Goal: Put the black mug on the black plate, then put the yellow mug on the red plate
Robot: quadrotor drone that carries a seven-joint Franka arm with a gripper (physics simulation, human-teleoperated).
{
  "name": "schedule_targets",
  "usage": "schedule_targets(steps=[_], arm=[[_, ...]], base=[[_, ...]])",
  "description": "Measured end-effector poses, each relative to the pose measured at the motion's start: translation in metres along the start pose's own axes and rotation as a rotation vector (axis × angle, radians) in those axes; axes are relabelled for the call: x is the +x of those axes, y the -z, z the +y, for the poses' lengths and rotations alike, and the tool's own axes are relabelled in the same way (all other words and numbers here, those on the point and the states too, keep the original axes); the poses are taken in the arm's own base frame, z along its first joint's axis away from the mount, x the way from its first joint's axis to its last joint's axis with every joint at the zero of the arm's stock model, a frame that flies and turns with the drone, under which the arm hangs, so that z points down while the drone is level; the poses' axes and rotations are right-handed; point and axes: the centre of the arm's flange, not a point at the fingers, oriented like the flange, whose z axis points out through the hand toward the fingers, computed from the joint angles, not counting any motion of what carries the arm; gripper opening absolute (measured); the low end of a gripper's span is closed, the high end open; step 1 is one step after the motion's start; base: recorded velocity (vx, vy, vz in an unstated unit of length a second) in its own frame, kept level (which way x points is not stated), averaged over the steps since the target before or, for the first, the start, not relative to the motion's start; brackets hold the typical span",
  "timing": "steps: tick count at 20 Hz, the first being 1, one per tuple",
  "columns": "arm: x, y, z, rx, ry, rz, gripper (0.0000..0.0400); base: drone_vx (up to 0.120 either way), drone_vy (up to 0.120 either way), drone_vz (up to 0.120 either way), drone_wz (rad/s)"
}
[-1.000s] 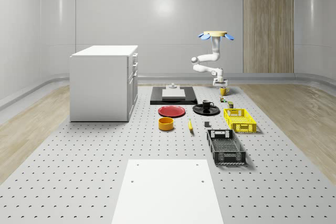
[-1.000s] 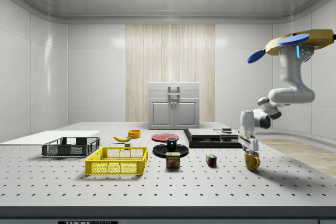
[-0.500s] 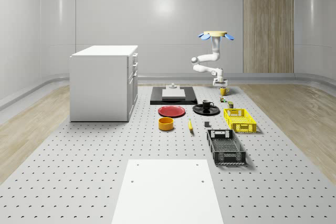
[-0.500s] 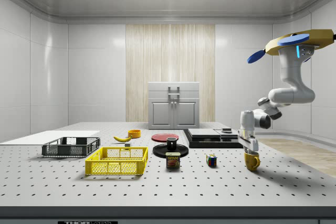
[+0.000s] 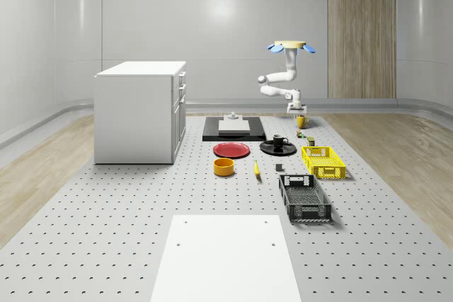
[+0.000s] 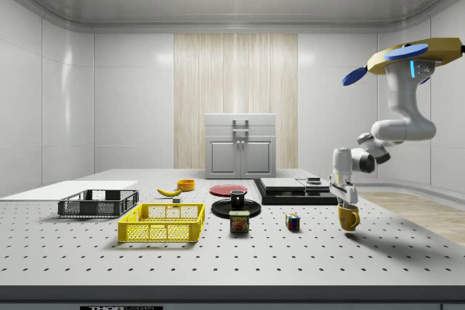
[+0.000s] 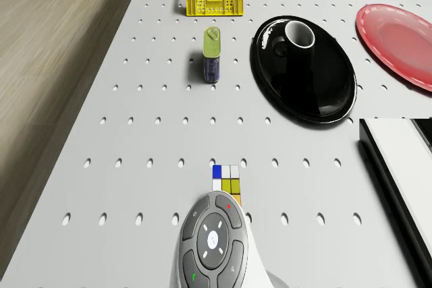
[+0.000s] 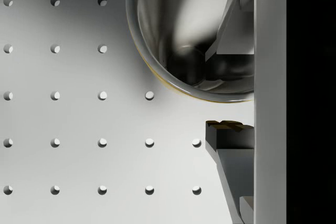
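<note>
The drone hovers above the table's far right part in the whole-scene view. Its arm reaches down to the yellow mug, which hangs just above the table. The gripper is shut on the mug's rim; in the wrist view one finger is inside the mug and the other outside. The black mug stands upright on the black plate, also seen in the drone view as black mug on black plate. The red plate lies bare beside it.
A can and a colour cube stand between the held mug and the black plate. Nearer the front are a yellow basket, black basket, banana and yellow bowl. A white cabinet stands left.
The gripper has risen a little with the yellow mug, which now hangs slightly higher above the table. The black mug and both plates have not moved.
</note>
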Motion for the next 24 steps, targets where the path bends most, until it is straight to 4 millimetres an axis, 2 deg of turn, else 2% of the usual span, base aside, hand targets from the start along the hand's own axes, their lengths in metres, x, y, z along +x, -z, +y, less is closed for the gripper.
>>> schedule_targets(steps=[3,11,24], arm=[[0.000,0.007,0.000,0.000,0.000,0.000,0.0110],[0.000,0.014,0.000,0.000,0.000,0.000,0.0110],[0.000,0.015,0.000,0.000,0.000,0.000,0.0110]], base=[[0.000,0.000,0.120,0.000],[0.120,-0.120,0.120,0.000],[0.120,-0.120,0.022,0.000]])
